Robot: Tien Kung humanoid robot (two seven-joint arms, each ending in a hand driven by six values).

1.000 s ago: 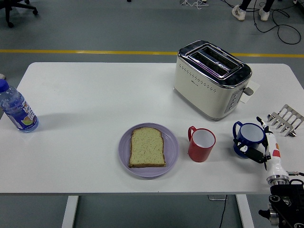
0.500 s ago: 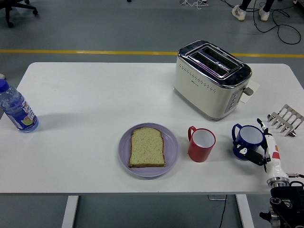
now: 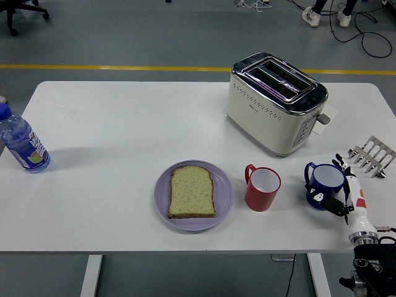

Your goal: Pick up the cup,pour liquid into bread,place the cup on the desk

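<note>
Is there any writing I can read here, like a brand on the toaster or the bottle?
None can be read.
Toaster: a small dark mark on its side, too small to read.
Bottle: a colourful label, print too blurred to read.
Red cup, blue cup, plate: no writing visible.

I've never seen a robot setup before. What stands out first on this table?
Probably the cream and chrome two-slot toaster at the back right, and the slice of brown bread on a round lilac plate near the front. At the right edge, the robot's right hand wraps a blue cup, beside a red mug.
</note>
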